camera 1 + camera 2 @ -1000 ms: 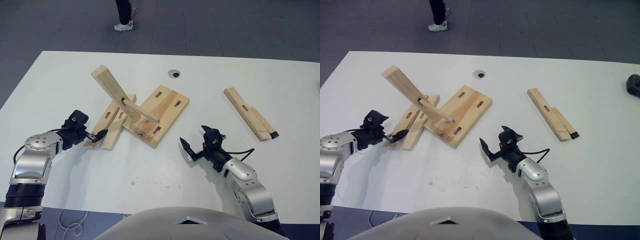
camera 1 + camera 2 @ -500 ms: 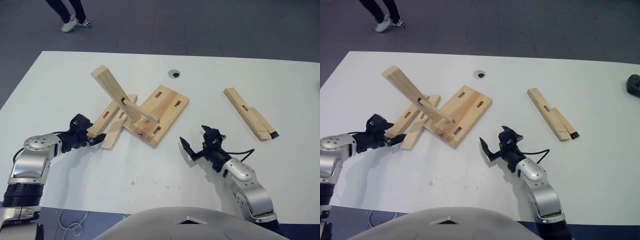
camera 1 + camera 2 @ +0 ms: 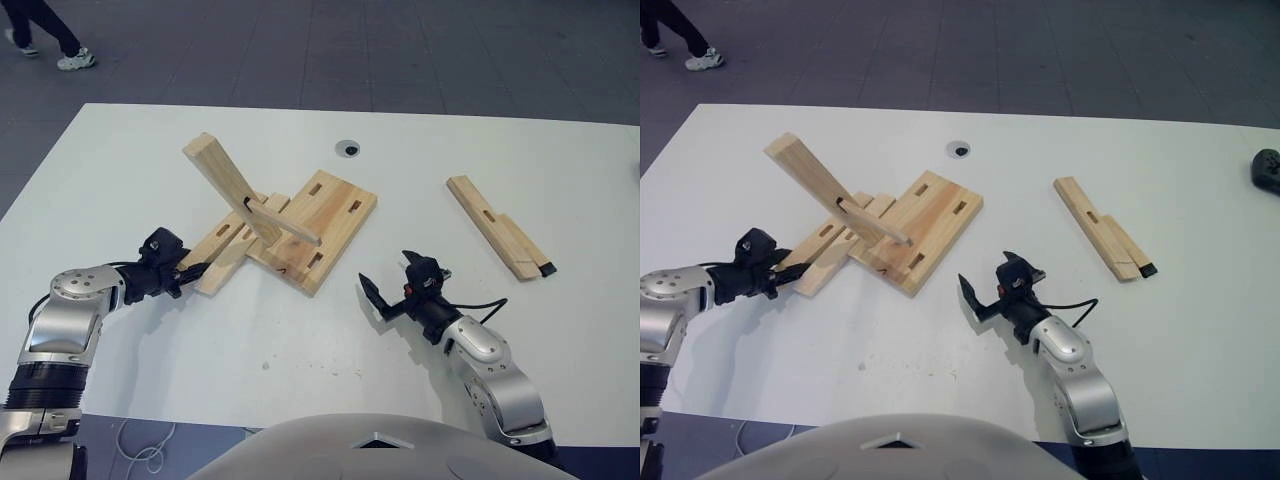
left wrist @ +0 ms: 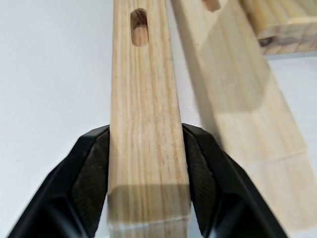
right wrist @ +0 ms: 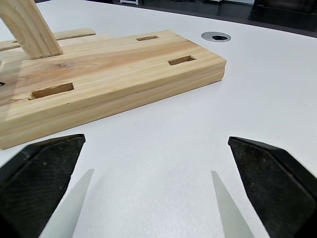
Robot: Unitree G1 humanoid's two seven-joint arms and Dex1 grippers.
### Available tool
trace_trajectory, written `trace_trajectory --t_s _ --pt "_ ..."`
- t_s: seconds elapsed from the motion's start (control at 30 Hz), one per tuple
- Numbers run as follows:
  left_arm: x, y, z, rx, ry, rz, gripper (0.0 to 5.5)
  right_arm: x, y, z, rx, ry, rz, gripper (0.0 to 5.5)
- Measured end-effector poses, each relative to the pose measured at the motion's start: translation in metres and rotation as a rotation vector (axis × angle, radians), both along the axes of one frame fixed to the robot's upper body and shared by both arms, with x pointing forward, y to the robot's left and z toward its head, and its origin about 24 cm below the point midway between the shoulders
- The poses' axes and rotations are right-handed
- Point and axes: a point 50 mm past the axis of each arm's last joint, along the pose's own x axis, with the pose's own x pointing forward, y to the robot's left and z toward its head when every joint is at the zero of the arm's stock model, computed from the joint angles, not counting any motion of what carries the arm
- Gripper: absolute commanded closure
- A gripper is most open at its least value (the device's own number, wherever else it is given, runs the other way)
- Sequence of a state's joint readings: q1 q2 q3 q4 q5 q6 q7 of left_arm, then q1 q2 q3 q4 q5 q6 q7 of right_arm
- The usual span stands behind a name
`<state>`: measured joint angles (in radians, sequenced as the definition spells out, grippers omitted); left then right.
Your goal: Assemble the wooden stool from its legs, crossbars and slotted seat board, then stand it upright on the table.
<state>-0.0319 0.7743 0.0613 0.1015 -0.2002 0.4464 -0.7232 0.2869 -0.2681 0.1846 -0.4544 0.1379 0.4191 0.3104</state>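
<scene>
Jaws of my right gripper spread, bare table at its 12–1: free lane. At 10–11 seat board blocks; tilted leg plus crossbar stick up over it, overhead pass fouled. At 2, two loose pieces, touching. My left gripper clamped on flat leg; neighbour leg just beside at 3, tight. Bare table at its 8–10.

Round grommet, black device

We log white table | slotted seat board flat mid-table | outer leg, inner leg side by side left of it | two wooden pieces touching, right | round grommet behind | dark object, perhaps a device, right edge
</scene>
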Motion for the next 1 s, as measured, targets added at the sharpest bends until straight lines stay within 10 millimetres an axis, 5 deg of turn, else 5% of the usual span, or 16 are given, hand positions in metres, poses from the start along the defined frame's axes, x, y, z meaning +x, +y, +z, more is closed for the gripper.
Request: trace_trajectory --t_s 0.1,0.17,0.27,0.37,0.47,0.6,0.77,1.0 --pt "0.017 0.008 0.004 0.046 -0.133 0.199 3.41 0.008 -0.004 0.006 -0.003 -0.035 -0.023 0.1" --pt "0.037 0.004 0.025 0.012 -0.281 0.288 3.41 0.021 -0.012 0.018 0.019 -0.086 -0.065 0.1" --pt "0.071 -0.017 0.096 -0.081 -0.601 0.287 3.41 0.049 -0.028 0.054 0.177 -0.18 -0.155 0.1" --pt "0.082 -0.045 0.168 -0.166 -0.865 0.162 3.41 0.07 -0.034 0.104 0.419 -0.297 -0.156 0.1" --pt "0.079 -0.067 0.199 -0.21 -0.959 0.019 3.41 0.077 -0.032 0.139 0.655 -0.343 -0.101 0.1" --pt "0.074 -0.092 0.206 -0.223 -0.948 -0.173 3.41 0.078 -0.022 0.177 0.941 -0.357 0.018 0.1" --pt "0.045 -0.148 0.207 -0.321 -0.835 -0.642 3.41 0.066 -0.009 0.225 1.185 -0.343 0.21 0.1" --pt "0.034 -0.159 0.206 -0.326 -0.775 -0.767 3.41 0.063 -0.006 0.228 1.158 -0.297 0.204 0.3"
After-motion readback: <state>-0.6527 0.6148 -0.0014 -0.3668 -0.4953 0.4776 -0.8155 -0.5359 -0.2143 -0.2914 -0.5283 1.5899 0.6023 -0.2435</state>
